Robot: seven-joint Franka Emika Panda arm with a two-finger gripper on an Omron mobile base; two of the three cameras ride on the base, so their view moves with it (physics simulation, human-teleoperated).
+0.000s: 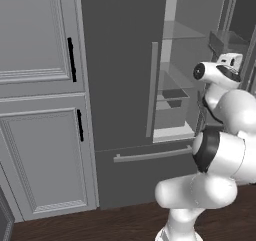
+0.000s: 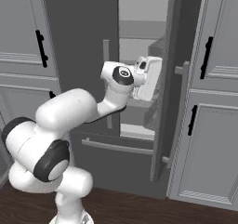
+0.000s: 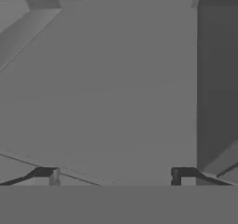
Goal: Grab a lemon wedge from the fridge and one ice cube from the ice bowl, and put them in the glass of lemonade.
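Observation:
The fridge [image 1: 120,60] is tall and dark grey, and its right door [image 2: 179,79] stands swung open. Pale shelves [image 1: 182,32] and a grey bin [image 1: 172,102] show inside it. My gripper [image 3: 114,174] is open, its two dark fingertips [image 3: 46,174] wide apart with nothing between them, facing bare grey inner surfaces. The white hand [image 2: 148,76] sits at the open compartment at mid height, between the shut left door and the open door. No lemon wedge can be made out. The ice bowl and the glass of lemonade are out of view.
Pale panelled cabinets [image 1: 40,135] with black handles flank the fridge on the left, and more cabinets [image 2: 214,125] stand on the right. The fridge's bottom drawer has a horizontal handle [image 1: 150,155]. The open door's edge is close to the right of the hand. Dark wood floor [image 2: 139,209] lies below.

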